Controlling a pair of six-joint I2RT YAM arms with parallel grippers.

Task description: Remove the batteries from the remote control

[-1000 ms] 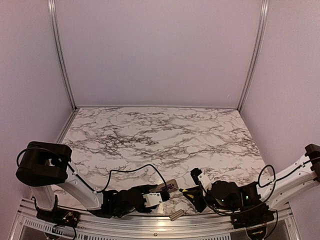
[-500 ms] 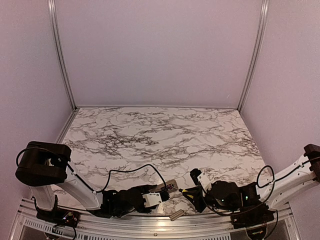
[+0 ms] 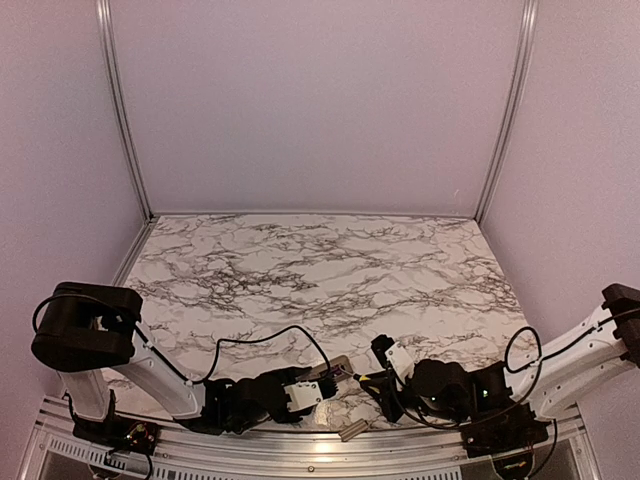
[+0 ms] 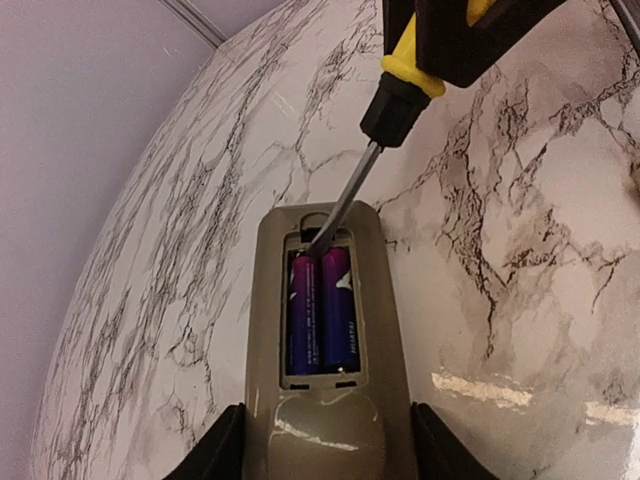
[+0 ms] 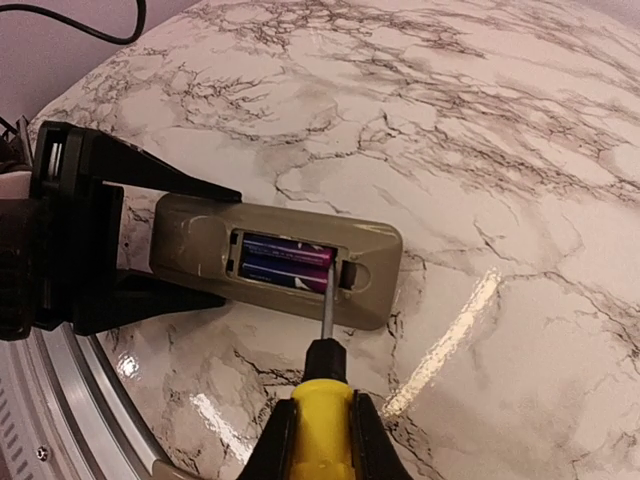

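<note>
The left claw (image 4: pixel 325 455), half open, grips the remote control (image 5: pixel 372 262) back-up near the bench (image 5: pixel 500 150) edge so the right claw (image 5: pixel 322 445), clenched on the screwdriver (image 4: pixel 398 95), can pry its 2 seated batteries (image 4: pixel 320 315).

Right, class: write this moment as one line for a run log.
left gripper: clamps remote control | right gripper: grips screwdriver | tip: at end of batteries | batteries: both in open recess

Top view overhead from behind; wrist views close, share remote control (image 4: pixel 322 430).
</note>
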